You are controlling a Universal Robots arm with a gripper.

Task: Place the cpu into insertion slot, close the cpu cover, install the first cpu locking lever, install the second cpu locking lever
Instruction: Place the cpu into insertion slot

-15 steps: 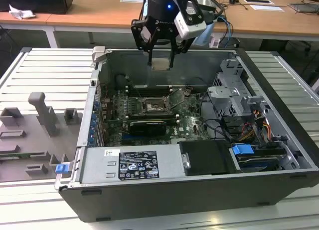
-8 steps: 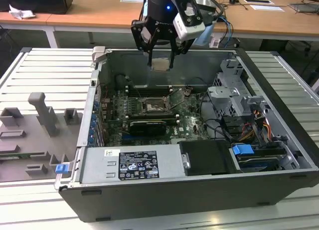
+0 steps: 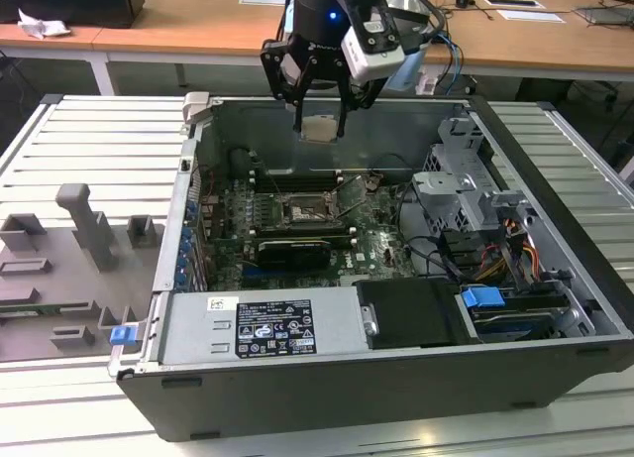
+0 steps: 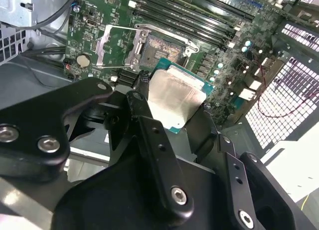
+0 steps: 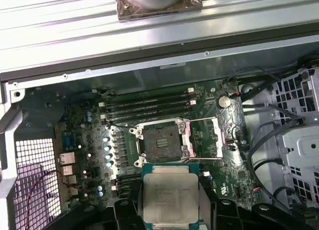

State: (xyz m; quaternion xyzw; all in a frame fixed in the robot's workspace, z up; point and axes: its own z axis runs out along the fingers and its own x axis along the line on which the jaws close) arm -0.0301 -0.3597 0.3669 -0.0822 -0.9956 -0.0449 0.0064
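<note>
- Tool (image 3: 320, 130) hangs above the open computer case (image 3: 347, 388) in the exterior view, clenched on the cpu (image 3: 319, 126), which lies flat between its fingertips, well above the board.
- Beneath it, the insertion slot (image 3: 302, 212) sits in the green motherboard (image 3: 381, 241). A grey power supply (image 3: 263, 323) lies along the near wall, and a metal drive cage (image 3: 461, 179) with cables stands at the exterior view's right.
- The case rests on a ribbed metal surface (image 3: 59, 140), with a grey fixture (image 3: 89, 229) at the exterior view's left.
- In the second wrist view, black fingers (image 4: 144, 115) pinch the cpu (image 4: 174, 98) by opposite edges.
- Beyond the chip the insertion slot (image 4: 162, 46) lies uncovered, and the cpu cover (image 4: 108, 44) is folded open beside it.
- Long memory slots (image 4: 199, 15) run along the socket's other side, a coin battery (image 4: 83, 61) sits near the cover, and a perforated case wall (image 4: 279, 95) closes that side.
- In the first wrist view, the cpu (image 5: 169, 197) is held apart from the insertion slot (image 5: 159, 140), whose dark pin field shows fully.
- The cpu cover (image 5: 192, 135) lies open between the socket and the coin battery (image 5: 225, 101), with memory slots (image 5: 149, 105) behind.
</note>
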